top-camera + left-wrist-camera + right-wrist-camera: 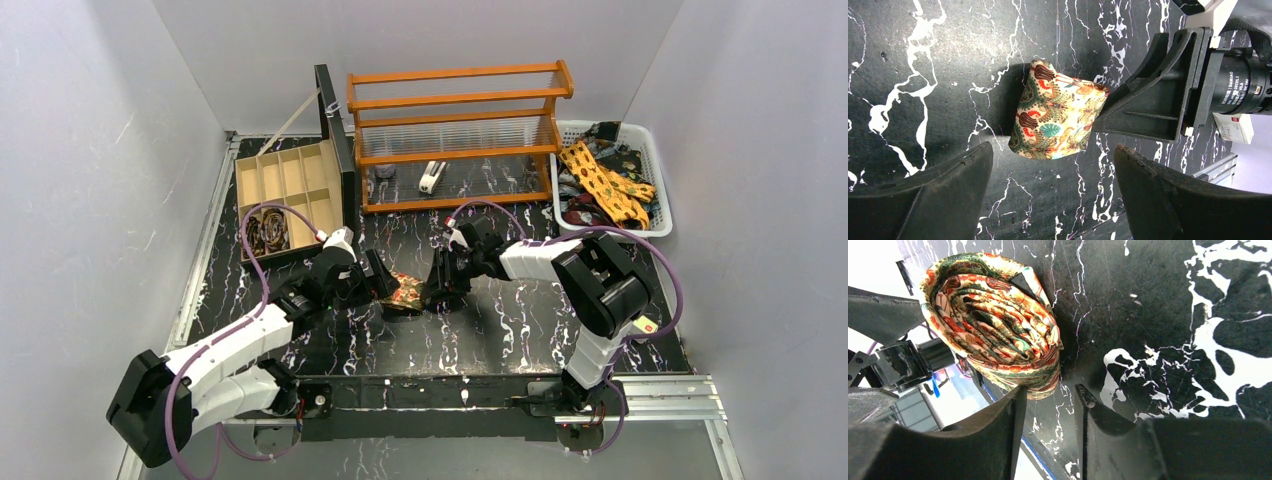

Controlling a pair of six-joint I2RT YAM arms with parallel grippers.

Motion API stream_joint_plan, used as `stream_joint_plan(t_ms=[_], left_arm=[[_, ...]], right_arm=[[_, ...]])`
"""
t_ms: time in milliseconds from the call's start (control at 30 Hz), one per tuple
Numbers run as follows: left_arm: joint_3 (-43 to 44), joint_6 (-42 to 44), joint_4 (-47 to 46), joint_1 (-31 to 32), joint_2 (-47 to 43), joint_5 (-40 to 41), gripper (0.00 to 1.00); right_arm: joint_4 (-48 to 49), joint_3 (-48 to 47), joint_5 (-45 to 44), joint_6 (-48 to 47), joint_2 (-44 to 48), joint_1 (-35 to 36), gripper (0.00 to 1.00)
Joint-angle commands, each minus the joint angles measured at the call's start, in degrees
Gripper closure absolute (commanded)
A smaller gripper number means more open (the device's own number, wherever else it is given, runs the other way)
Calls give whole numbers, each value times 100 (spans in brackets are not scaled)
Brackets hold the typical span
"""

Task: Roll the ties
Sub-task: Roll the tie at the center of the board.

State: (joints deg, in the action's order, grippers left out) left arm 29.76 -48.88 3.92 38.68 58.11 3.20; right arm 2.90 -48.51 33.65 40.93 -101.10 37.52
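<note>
**A few coils made, a basketful left**

Shows a rolled tie (1055, 120) wound into a snug spiral, lying on its side on the table (520, 330) between the two arms. Has the left gripper (1053, 152) spread wide and empty, just short of it. Has the right gripper (1048, 390) parted only narrowly, gripping nothing, one finger touching the coil. Holds what look like coiled ties (265, 232) in the divided box (300, 170). Leaves loose ties (600, 180) heaped in the white basket (655, 175). Reads as early going, with most still to roll.
</note>
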Motion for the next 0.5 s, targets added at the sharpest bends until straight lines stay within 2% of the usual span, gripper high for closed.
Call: stream_joint_plan(t_ms=[0, 133, 267, 367, 467], left_arm=[[-135, -91, -141, -53, -9, -72, 12], [-267, -200, -155, -59, -142, -4, 12], [-400, -359, -15, -60, -421, 196, 12], [-497, -505, 177, -64, -764, 434, 12], [-585, -638, 427, -62, -1087, 620, 12]], right_arm=[[-277, -269, 68, -277, 141, -7, 50], [-671, -591, 19, -627, 437, -2, 36], [-856, -955, -47, -1459, 538, -8, 30], [-274, -945, -27, -2116, 609, -8, 24], [511, -905, 441, -2812, 459, -7, 19]])
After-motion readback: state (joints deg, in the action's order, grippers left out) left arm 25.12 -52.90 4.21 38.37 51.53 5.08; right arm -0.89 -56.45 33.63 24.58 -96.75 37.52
